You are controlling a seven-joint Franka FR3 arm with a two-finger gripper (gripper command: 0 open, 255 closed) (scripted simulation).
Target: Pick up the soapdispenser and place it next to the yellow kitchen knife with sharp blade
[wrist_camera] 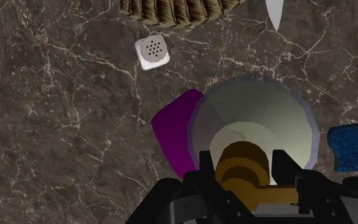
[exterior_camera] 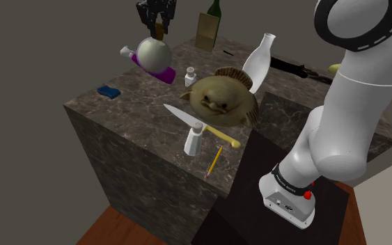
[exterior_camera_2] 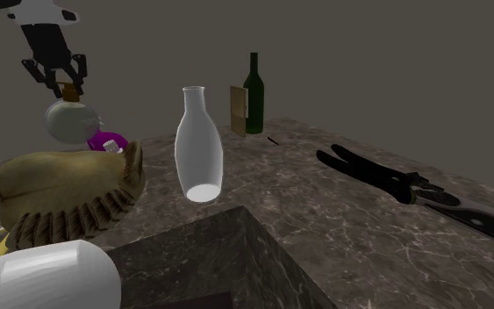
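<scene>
The soap dispenser (exterior_camera: 152, 52) is a pale, rounded globe with a brown pump top. It hangs near the counter's far corner, just over a purple object (exterior_camera: 162, 72). My gripper (exterior_camera: 154, 22) comes down from above and is shut on the brown pump neck. In the wrist view the fingers (wrist_camera: 209, 173) clasp the pump, with the globe (wrist_camera: 254, 114) below them. The second exterior view shows the gripper (exterior_camera_2: 60, 83) holding the dispenser (exterior_camera_2: 69, 121) at upper left. The yellow-handled knife (exterior_camera: 208, 127) lies near the counter's front edge, its blade pointing toward the shoulder view's left.
A large brown fish (exterior_camera: 218, 97) sits beside the knife. A small white shaker (exterior_camera: 190, 73) and a white vase (exterior_camera: 258, 62) stand near it. A blue sponge (exterior_camera: 107, 91), a white bottle (exterior_camera: 194, 139) and a pencil (exterior_camera: 215, 160) also lie on the dark marble counter (exterior_camera: 135, 132).
</scene>
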